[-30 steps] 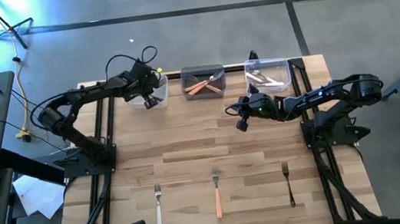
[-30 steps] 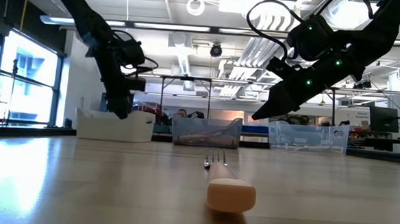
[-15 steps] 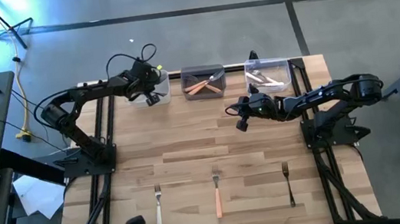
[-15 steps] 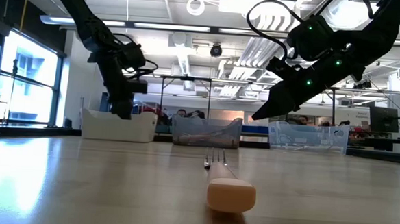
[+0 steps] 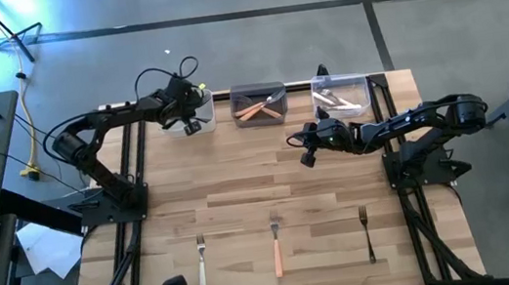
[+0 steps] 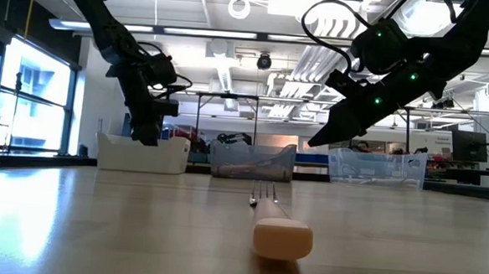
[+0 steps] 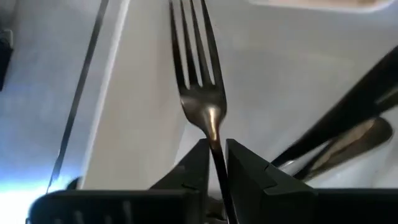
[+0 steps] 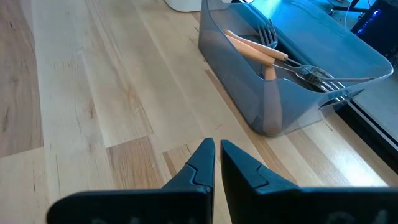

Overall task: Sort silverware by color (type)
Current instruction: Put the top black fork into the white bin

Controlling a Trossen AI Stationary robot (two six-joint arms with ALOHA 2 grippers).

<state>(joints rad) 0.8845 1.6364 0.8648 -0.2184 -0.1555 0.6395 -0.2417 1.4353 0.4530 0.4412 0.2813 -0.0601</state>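
From the high view, we see the left gripper over the white bin at the table's far edge. The right gripper hovers near the middle grey bin. Three forks lie along the near edge: white-handled, peach-handled, black-handled.

In the low view, the peach fork's handle end fills the foreground.

In the left wrist view, a dark-handled fork sits between the fingers, tines pointing away, no longer pinched at its neck.

In the right wrist view, the right gripper's jaws are closed and empty beside the grey bin holding peach forks.
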